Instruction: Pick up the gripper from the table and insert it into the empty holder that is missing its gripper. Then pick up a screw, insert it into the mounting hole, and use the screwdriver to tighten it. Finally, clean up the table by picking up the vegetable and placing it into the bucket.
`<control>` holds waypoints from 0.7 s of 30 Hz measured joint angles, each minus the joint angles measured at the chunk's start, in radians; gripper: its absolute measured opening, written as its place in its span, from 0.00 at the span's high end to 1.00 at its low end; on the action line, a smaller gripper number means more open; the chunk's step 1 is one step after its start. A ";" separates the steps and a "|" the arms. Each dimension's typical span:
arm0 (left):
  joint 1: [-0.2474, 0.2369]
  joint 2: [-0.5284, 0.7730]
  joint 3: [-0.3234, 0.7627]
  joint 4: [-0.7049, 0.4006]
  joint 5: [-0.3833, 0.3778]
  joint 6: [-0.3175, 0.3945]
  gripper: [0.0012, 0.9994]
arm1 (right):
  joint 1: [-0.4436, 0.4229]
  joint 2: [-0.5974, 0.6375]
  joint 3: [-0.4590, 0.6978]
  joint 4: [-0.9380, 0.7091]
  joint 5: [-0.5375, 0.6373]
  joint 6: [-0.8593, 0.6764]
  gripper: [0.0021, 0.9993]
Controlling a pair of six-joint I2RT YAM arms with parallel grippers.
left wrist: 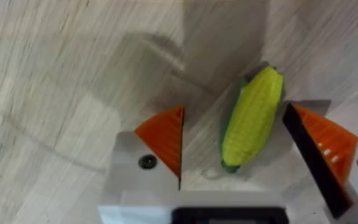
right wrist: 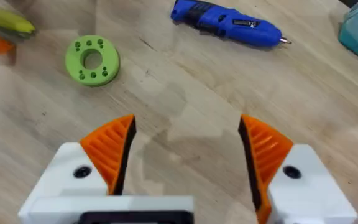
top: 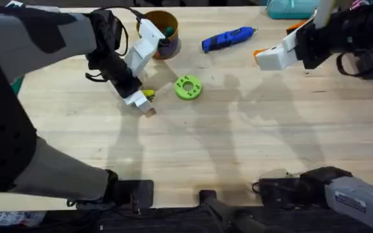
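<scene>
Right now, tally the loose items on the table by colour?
Blue: 1, the screwdriver
Yellow: 1, the vegetable, between the open left gripper fingers
Green: 1, the disc with holes
Orange-brown: 1, the bucket
Total: 4
A teal object at the far edge is cut off, not counted.

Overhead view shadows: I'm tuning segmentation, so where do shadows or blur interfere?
Overhead: soft arm shadows cross the table; the left arm looms dark and blurred. Left wrist: shadow behind the vegetable. Right wrist: faint shadow between the screwdriver and end effector.
</scene>
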 joint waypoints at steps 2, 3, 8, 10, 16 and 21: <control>0.000 0.000 0.000 -0.001 0.000 -0.005 0.00 | 0.000 0.000 0.000 0.000 0.000 0.000 0.03; 0.000 0.000 0.000 -0.002 0.000 -0.008 0.00 | 0.000 0.000 0.000 0.000 0.000 0.000 0.03; 0.000 0.000 0.000 -0.009 0.000 -0.014 0.00 | 0.000 0.000 0.000 0.000 0.000 0.000 0.03; 0.000 0.000 0.001 -0.011 0.000 -0.015 0.00 | 0.000 0.000 0.000 0.000 0.000 0.000 0.03; 0.000 0.000 0.001 -0.012 0.000 -0.015 0.00 | 0.000 0.000 0.000 0.000 0.000 0.000 0.03; 0.000 0.000 0.001 -0.012 0.000 -0.015 0.00 | 0.000 0.000 0.000 -0.002 0.000 0.000 0.03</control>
